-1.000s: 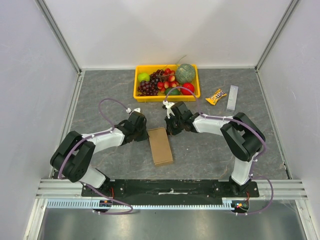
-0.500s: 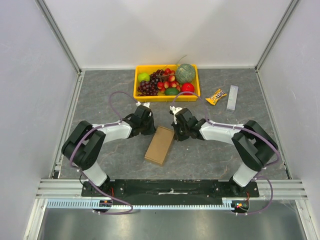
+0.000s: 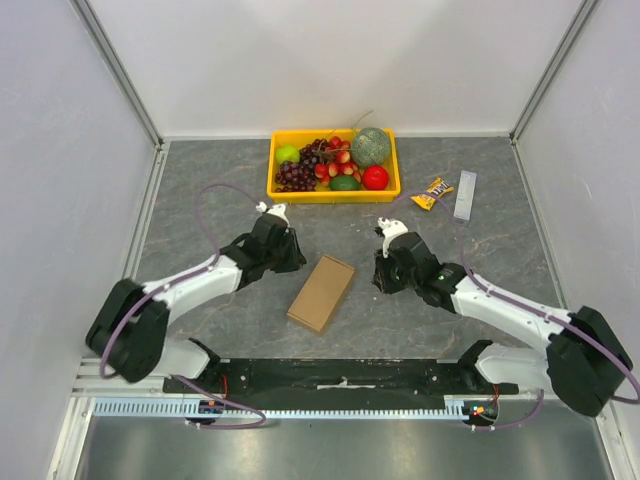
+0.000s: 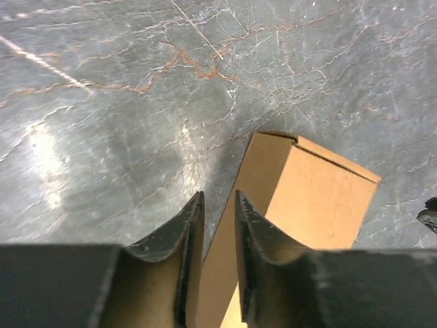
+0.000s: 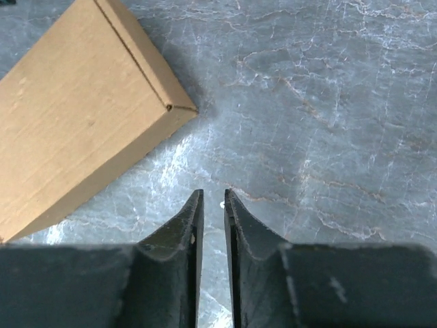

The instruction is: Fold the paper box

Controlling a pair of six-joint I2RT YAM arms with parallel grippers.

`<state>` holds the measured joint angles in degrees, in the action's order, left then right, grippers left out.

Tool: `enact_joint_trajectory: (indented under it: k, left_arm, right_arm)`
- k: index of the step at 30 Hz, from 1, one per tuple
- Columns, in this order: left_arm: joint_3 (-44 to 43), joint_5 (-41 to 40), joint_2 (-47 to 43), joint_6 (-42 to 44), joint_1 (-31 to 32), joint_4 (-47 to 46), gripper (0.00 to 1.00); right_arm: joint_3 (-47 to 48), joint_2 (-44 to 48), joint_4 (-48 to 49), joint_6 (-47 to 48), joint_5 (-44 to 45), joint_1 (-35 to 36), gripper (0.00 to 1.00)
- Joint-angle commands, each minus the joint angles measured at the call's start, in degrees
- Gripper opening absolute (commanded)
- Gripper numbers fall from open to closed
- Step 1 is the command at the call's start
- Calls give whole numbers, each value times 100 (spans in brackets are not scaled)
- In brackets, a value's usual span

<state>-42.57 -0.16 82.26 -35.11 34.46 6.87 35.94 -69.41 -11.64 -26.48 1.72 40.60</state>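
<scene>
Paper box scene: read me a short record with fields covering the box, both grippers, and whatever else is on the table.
paper box: folded shut, lying flat and at an angle on the grey table, between the two arms
left gripper: jaws slightly apart, empty, by the box's left edge
right gripper: jaws slightly apart, empty, over bare table to the right of the box
yellow tray: at the far side, holding fruit
snack packet: right of the tray
</scene>
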Motion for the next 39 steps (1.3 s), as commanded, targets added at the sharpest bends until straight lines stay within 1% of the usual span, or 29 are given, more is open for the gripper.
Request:
enact_joint_trajectory:
  k: [1, 3, 5, 7, 8, 9, 10, 13, 14, 16, 19, 20, 23, 27, 33, 39]
  left_arm:
    - [371, -475, -1077, -74, -9, 323, 35]
    - [556, -659, -1683, -57, -18, 446, 47]
    - [731, -879, -2456, 48, -9, 604, 67]
    - [828, -1055, -3160, 223, -9, 779, 78]
    - [881, -1169, -3459, 294, -18, 867, 81]
    - [925, -1275, -3784, 373, -18, 929, 83]
    - [960, -1354, -4040, 435, -18, 1034, 83]
    - [1031, -1670, -4700, 409, -18, 1377, 86]
    - [1048, -1662, -4858, 417, -18, 1465, 87]
    - [1066, -1627, -5043, 523, -18, 1606, 90]
    - [1022, -1628, -5097, 321, -1, 1808, 92]
    - [987, -1697, -5080, 269, -9, 1896, 93]
    - [917, -1995, -5018, 84, -1, 2133, 94]
    - [1048, -2023, -5245, 83, -9, 2187, 95]
    - [1365, -2040, -5738, -4, -9, 2204, 96]
    - [1532, -2093, -6142, -66, -1, 2239, 96]
  right_arm:
    - [-263, 576, 91, 169, -136, 1, 29]
    - [-360, 936, 153, 283, -154, 1, 38]
    - [-500, 1375, 232, 240, -6, 1, 46]
    - [-658, 1858, 337, 56, 450, 1, 63]
    - [-728, 2113, 416, -6, 592, 1, 71]
    - [-825, 2298, 486, -76, 724, -8, 76]
    - [-878, 2518, 539, -111, 821, 1, 82]
    - [-931, 2905, 461, -252, 1242, 1, 94]
    - [-923, 3020, 365, -270, 1409, 1, 98]
    - [-905, 3161, 172, -270, 1690, 1, 98]
    - [-966, 3372, 4, -191, 2077, 1, 98]
    - [-1019, 3442, 73, 61, 2096, -8, 98]
    - [-1256, 3740, 223, 318, 2280, 1, 98]
    - [-1546, 4224, 381, 573, 2359, -8, 98]
    - [-1889, 4822, 311, 293, 2746, 1, 98]
    - [-2065, 5147, 355, 240, 2781, 1, 98]
